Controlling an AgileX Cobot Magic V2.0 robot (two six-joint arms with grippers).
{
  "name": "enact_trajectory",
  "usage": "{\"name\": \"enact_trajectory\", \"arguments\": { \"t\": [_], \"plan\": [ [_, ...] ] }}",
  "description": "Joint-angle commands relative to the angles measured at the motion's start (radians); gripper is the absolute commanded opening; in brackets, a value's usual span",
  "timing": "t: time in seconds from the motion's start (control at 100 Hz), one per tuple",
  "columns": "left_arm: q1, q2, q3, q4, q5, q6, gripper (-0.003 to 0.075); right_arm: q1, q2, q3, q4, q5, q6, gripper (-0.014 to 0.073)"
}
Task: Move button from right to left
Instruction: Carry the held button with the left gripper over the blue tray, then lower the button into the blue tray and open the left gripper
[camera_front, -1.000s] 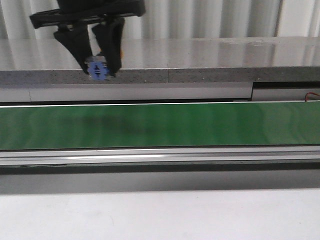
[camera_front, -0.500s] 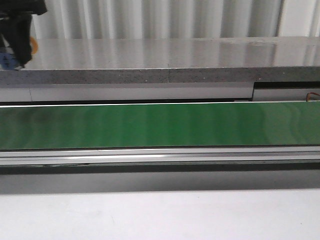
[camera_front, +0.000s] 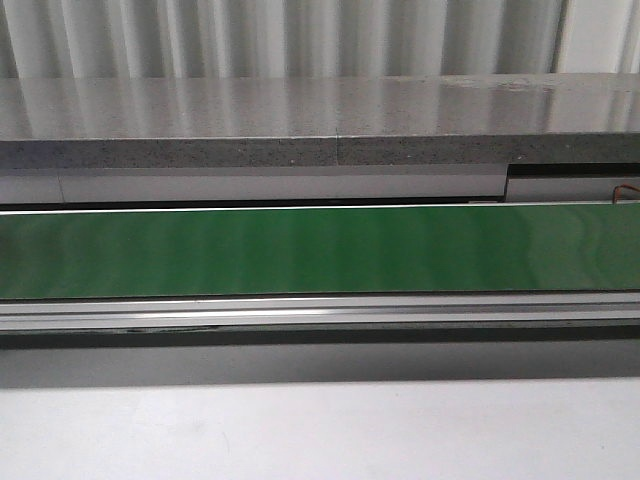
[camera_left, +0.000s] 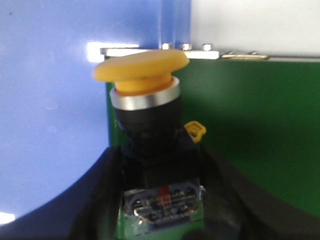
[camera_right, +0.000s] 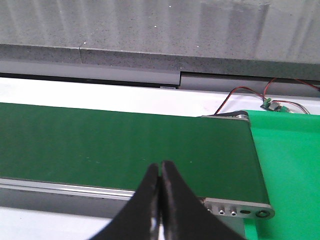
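Across the front view, a green conveyor belt (camera_front: 320, 250) runs the full width of the scene, bounded behind by a grey speckled ledge (camera_front: 300, 150) and in front by a silver rail (camera_front: 320, 312); neither arm appears in this view. Behind the ledge stands a pale corrugated wall (camera_front: 300, 40).

Right wrist view: the belt's end section (camera_right: 125, 150) with its metal end plate (camera_right: 240, 207), a brighter green surface (camera_right: 290, 175) adjoining it, and thin red-and-black wires leading to a small circuit board (camera_right: 272, 104) at the far edge. The right gripper (camera_right: 160, 172) hangs above the belt with its two black fingers pressed together at the tips, holding nothing.

Left wrist view: a large blue surface (camera_left: 50, 100) fills one side and green belt the other. The left gripper (camera_left: 160, 200) has its black fingers (camera_left: 95, 200) closed against both sides of the button (camera_left: 150, 125), gripping its black body. The button's yellow mushroom cap (camera_left: 141, 70) points away from the fingers, above a silver ring (camera_left: 145, 99) and black collar; a small yellow tab (camera_left: 195, 131) projects from one side, and the clear contact block (camera_left: 162, 202) with metal screws sits between the fingers.
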Motion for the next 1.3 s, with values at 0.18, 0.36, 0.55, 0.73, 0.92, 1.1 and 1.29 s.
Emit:
{"name": "enact_trajectory", "arguments": {
  "t": [0.18, 0.36, 0.55, 0.73, 0.92, 1.1, 1.29],
  "plan": [
    [0.099, -0.057, 0.025, 0.048, -0.024, 0.05, -0.002, 0.002, 0.008, -0.025, 0.007, -0.079, -0.01, -0.0067],
    [0.176, -0.046, 0.025, 0.021, -0.023, 0.23, -0.0019, 0.002, 0.008, -0.025, 0.007, -0.079, -0.01, -0.0067],
    [0.237, 0.0, 0.025, -0.008, -0.037, 0.26, -0.002, 0.002, 0.008, -0.025, 0.007, -0.079, -0.01, -0.0067],
    [0.251, 0.076, 0.025, -0.011, -0.064, 0.258, -0.002, 0.002, 0.008, -0.025, 0.007, -0.079, -0.01, -0.0067],
    [0.251, 0.141, 0.025, 0.004, -0.095, 0.26, 0.0005, 0.002, 0.008, -0.025, 0.007, -0.079, -0.01, -0.0067],
    [0.251, 0.152, 0.022, 0.004, -0.097, 0.26, 0.0303, 0.002, 0.008, -0.025, 0.007, -0.079, -0.01, -0.0067],
    [0.251, 0.146, 0.02, -0.005, -0.125, 0.26, 0.0407, 0.002, 0.008, -0.025, 0.007, -0.079, -0.01, -0.0067]
  ]
}}
